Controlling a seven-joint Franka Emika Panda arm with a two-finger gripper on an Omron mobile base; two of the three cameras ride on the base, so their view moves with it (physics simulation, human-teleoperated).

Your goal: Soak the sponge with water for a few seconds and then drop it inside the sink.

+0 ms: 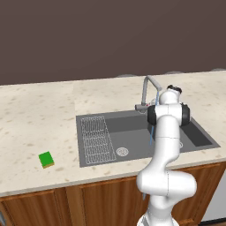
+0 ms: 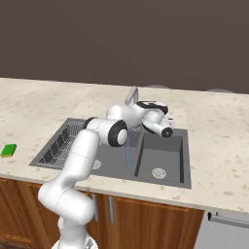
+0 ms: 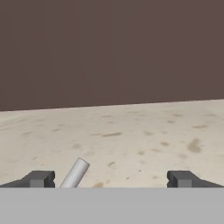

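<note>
The green sponge (image 1: 46, 159) lies flat on the counter left of the sink (image 1: 132, 131), far from my hand; in the right base view the sponge (image 2: 8, 150) sits at the left edge. A thin light-blue stream of water (image 1: 151, 133) falls from the faucet (image 1: 147, 84) into the sink (image 2: 163, 148). My gripper (image 3: 111, 179) is open and holds nothing, its fingertips (image 3: 42, 178) set wide apart. It points at the back of the counter behind the sink. A grey faucet lever (image 3: 75, 173) sticks up just inside the left fingertip.
A ribbed wire drainboard (image 1: 95, 139) fills the sink's left part. My arm reaches over the basin and hides part of the faucet and stream. Speckled beige counter (image 1: 39, 114) spreads on both sides, with a dark wall behind. Wooden cabinet fronts (image 2: 146, 219) run below.
</note>
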